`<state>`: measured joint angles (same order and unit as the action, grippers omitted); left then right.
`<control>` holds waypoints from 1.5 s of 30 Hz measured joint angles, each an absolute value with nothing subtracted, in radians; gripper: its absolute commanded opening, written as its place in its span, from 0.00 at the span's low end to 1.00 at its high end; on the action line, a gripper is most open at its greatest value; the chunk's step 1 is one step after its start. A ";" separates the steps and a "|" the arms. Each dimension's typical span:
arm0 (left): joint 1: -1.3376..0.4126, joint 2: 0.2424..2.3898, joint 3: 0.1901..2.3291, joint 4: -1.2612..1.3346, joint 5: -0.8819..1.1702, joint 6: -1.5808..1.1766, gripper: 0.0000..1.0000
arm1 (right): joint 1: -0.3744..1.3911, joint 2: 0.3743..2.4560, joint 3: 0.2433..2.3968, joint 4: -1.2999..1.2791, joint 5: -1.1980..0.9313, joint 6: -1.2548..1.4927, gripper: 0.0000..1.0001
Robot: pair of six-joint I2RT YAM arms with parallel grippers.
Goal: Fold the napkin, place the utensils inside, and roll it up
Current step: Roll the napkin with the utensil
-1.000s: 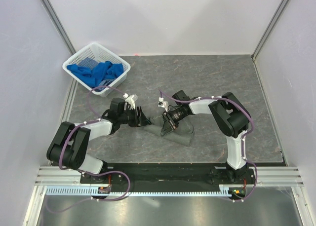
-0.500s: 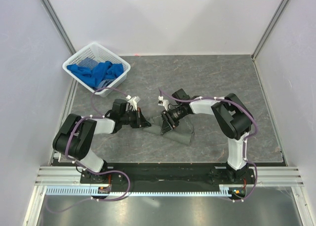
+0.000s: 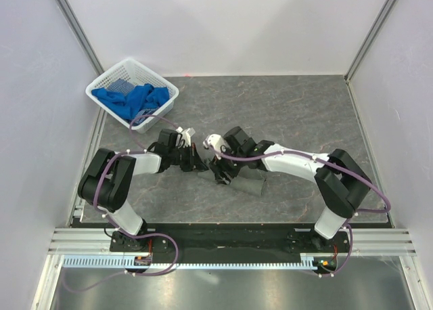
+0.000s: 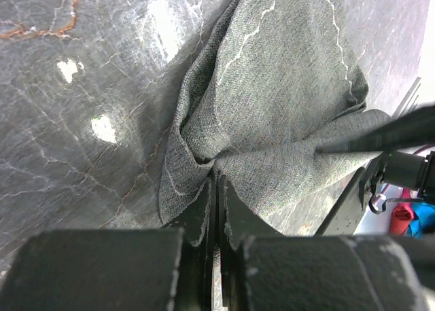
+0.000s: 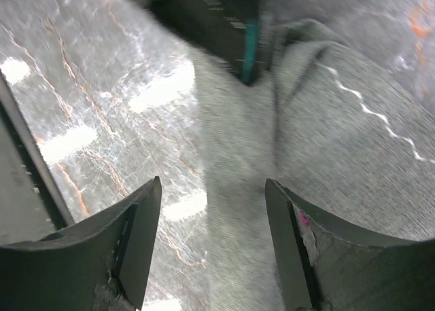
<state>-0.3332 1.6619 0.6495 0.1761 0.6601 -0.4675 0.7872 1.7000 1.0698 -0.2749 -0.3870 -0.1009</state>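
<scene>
The napkin (image 3: 247, 183), a dark grey cloth with a pale stitched hem, lies bunched on the table in front of both arms. My left gripper (image 3: 199, 165) is at its left end, shut on a gathered fold of the napkin (image 4: 272, 107); in the left wrist view the jaws (image 4: 217, 182) pinch the cloth tight. My right gripper (image 3: 220, 174) hovers right beside it over the same end. In the right wrist view it (image 5: 212, 185) stands open above the napkin (image 5: 326, 127), holding nothing. The utensils are out of view.
A white basket (image 3: 160, 80) holding bright blue cloths (image 3: 132, 99) stands at the back left. White walls close in the grey marbled tabletop (image 3: 291, 107) on three sides. The arm bases sit along the near edge.
The left gripper has shut on the napkin's left end. The right gripper has let go and opened wide, and its arm has moved higher and further left.
</scene>
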 measured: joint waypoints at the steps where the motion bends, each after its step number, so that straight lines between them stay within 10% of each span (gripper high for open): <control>1: -0.333 1.664 0.656 0.163 0.660 -0.467 0.02 | 0.817 1.691 1.063 -0.272 -0.347 -0.113 0.71; 19: -0.333 1.671 0.695 0.099 0.657 -0.469 0.03 | 0.915 1.749 1.029 -0.241 -0.060 -0.162 0.66; 29: -0.333 1.628 0.704 0.073 0.647 -0.481 0.61 | 0.906 1.774 1.024 -0.232 -0.079 -0.138 0.31; 45: -0.332 1.300 0.527 0.150 0.520 -0.470 0.64 | 0.653 1.872 1.016 -0.133 -0.688 -0.074 0.23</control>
